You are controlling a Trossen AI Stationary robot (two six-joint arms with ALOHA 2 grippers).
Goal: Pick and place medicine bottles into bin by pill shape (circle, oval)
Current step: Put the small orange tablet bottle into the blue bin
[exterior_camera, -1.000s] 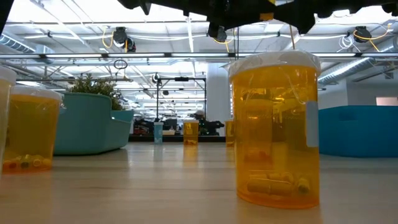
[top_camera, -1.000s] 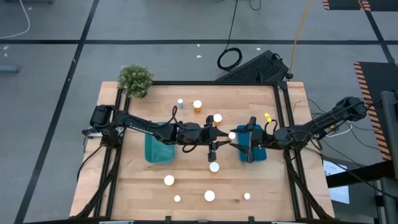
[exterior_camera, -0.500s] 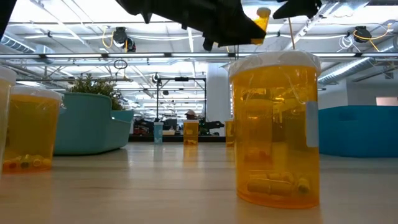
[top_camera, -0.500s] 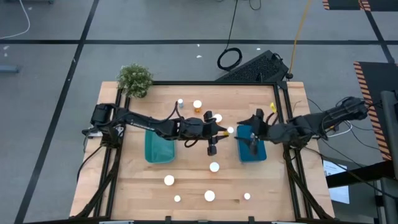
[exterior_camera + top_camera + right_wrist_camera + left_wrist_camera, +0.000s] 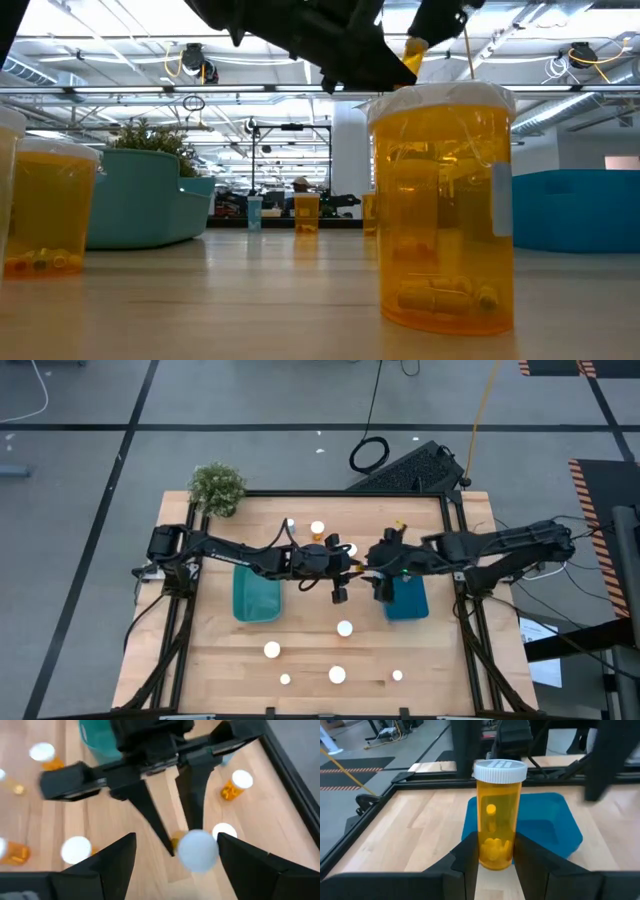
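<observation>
While the left gripper (image 5: 495,862) holds the amber plastic white-capped medicine bottle (image 5: 496,815) clenched in its jaws above mid-bench, the right gripper (image 5: 175,865) waits open-jawed around its cap. Risk: early release drops it short of the blue plastic bin (image 5: 408,600).

We see an amber-orange bottle (image 5: 495,827) with a ribbed white cap (image 5: 500,770) and yellow pills inside, held between our left gripper's (image 5: 495,862) black fingers. Just behind that bottle lies a blue bin (image 5: 555,827); the teal bin (image 5: 255,595) sits well apart from it. The table (image 5: 300,650) is pale, light-brown wood, framed in black. Our right gripper's (image 5: 172,857) fingers are also black.
</observation>
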